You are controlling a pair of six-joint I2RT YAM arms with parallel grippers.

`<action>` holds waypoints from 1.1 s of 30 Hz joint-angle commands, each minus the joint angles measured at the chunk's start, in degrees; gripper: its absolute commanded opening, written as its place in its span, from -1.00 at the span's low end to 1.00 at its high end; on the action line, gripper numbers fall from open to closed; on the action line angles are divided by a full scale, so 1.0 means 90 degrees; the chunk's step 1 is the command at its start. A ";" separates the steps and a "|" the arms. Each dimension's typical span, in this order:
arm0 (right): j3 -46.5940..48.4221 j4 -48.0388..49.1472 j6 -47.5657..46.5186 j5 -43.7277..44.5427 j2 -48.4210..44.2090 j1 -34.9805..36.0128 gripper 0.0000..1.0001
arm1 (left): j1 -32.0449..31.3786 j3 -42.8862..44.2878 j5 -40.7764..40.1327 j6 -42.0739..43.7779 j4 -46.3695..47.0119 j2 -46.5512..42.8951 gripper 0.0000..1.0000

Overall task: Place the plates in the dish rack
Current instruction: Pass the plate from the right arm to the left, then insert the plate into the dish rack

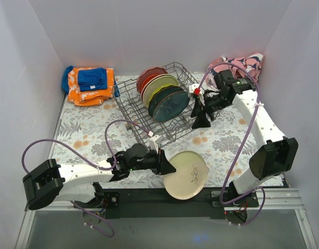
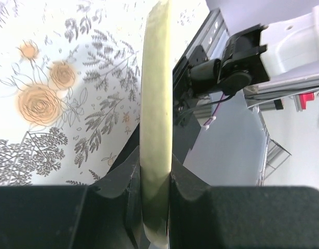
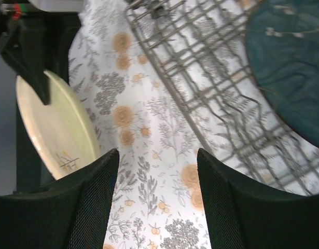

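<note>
L gripper (image 1: 167, 167) is clamped on the rim of the cream plate (image 1: 186, 175), at the near table (image 1: 86, 129) edge, well apart from the dish rack (image 1: 129, 106). R gripper (image 3: 156, 197) is part open w/ nothing in it, beside the rack. Best, I think: turn the plate upright, aim for a free slot in front of the racked plates (image 1: 167, 98), lower slowly btw the tines.

I saw the cream plate (image 2: 156, 129) edge-on, top cropped, in my left-wrist frame; dark teal plate (image 3: 289, 67) ran off my right-wrist frame; rear plates (image 1: 151, 78) overlapped, uncountable.
</note>
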 commanded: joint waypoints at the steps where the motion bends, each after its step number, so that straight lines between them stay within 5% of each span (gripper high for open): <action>1: 0.0457 0.0728 0.1354 0.0105 -0.0238 -0.0466 0.35 | 0.0240 0.0459 -0.0190 0.0178 -0.0153 -0.0921 -1.00; 12: -0.0478 0.2643 0.3055 -0.0138 -0.0863 -0.2985 0.34 | 0.1070 0.1973 -0.0386 0.1057 -0.2185 -0.1607 -1.00; 21: -0.2978 0.3971 0.3397 -0.0295 -0.1810 -0.3006 0.35 | 0.2504 0.3660 0.0550 0.1711 -0.2538 -0.0798 -1.00; 33: -0.4005 0.4480 0.3163 -0.0655 -0.2016 -0.3220 0.37 | 0.3463 0.6104 0.1313 0.3829 -0.2967 0.1078 -1.00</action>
